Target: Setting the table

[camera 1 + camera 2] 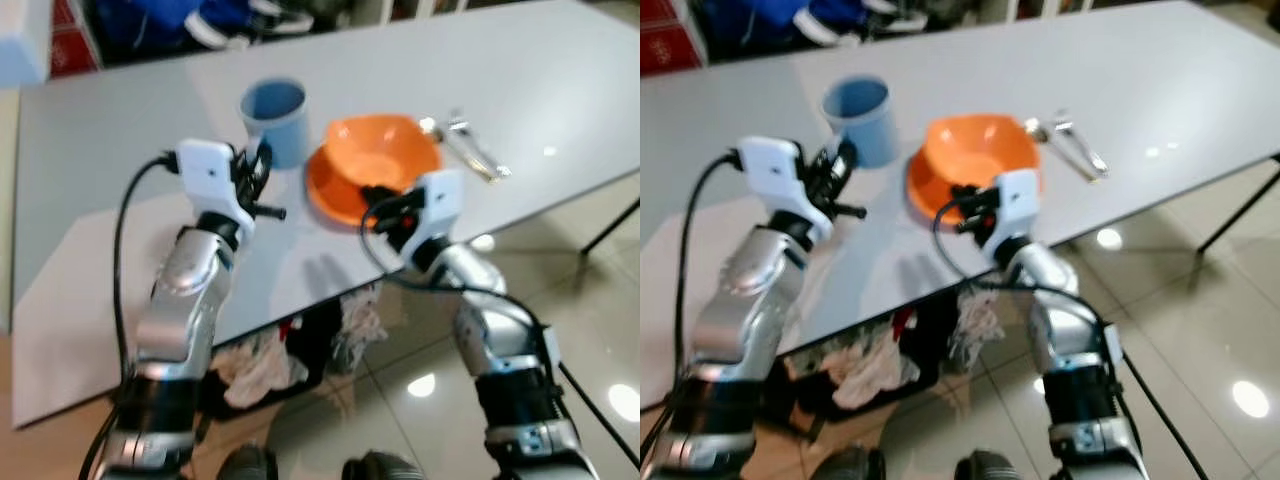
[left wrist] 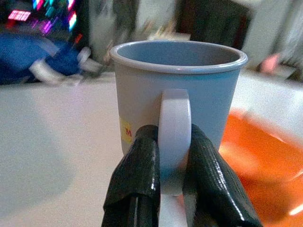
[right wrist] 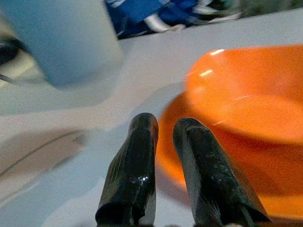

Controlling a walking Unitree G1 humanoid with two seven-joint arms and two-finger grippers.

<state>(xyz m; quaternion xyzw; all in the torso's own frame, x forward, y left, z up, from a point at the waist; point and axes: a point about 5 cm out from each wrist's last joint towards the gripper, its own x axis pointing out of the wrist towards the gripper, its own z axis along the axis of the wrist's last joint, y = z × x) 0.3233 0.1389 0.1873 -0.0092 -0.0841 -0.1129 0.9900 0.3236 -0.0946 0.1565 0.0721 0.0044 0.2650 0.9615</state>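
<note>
A blue mug (image 1: 275, 118) is held just above the grey table (image 1: 110, 130), left of an orange bowl (image 1: 382, 150) that sits on an orange plate (image 1: 328, 196). My left gripper (image 2: 173, 138) is shut on the mug's handle (image 2: 174, 118), one black finger on each side of it. From the head view it (image 1: 260, 168) reaches the mug from the near side. My right gripper (image 3: 165, 124) hovers low at the plate's near rim, with fingers (image 3: 137, 156) close together and nothing held between them. A metal spoon and fork (image 1: 470, 146) lie right of the bowl.
The table's near edge runs diagonally just behind my wrists. Crumpled cloths and clutter (image 1: 270, 365) lie under it on the glossy tile floor. A thin dark table leg (image 1: 612, 225) stands at the right. Blue bags and shoes (image 1: 200, 20) lie beyond the far edge.
</note>
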